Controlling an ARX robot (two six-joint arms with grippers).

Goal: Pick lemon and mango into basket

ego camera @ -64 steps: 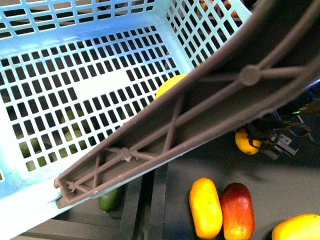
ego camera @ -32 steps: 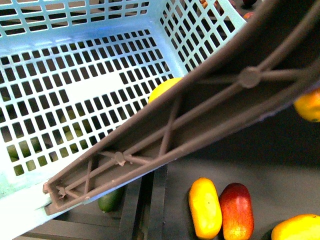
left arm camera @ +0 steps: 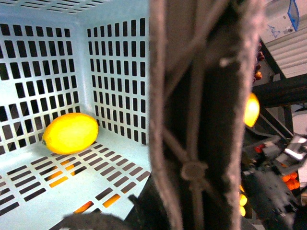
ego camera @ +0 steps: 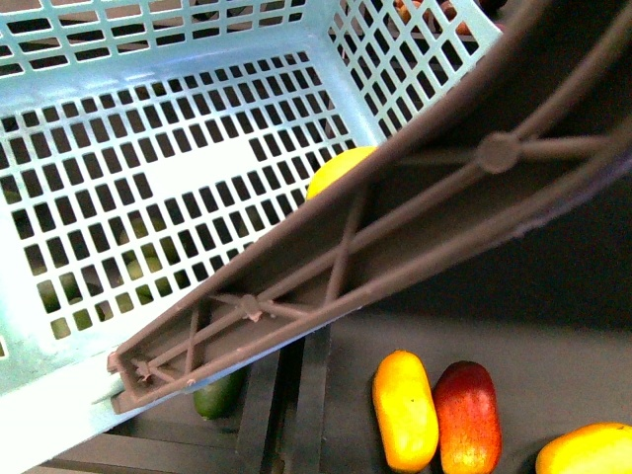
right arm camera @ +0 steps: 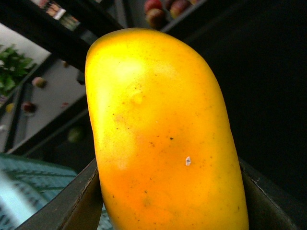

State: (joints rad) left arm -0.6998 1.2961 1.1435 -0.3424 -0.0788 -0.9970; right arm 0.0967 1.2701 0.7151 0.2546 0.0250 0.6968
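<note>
Plainly, the mango (right arm camera: 163,134) is clamped between the dark fingers (right arm camera: 76,203) of the right gripper (right arm camera: 170,211), with a teal part of the basket (ego camera: 148,67) seen beyond it. The lemon (left arm camera: 70,132) is found lying on the basket's slotted floor, near a corner, partly hidden in the front view by the brown handle (ego camera: 415,197). The left gripper (left arm camera: 91,221) is seen only as a dark blur; whether it is apart or together cannot be told.

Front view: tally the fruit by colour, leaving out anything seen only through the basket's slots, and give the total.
Yellow lemon: 1
Orange-yellow fruits: 2
Dark red fruit: 1
Green fruit: 1
Total: 5
</note>
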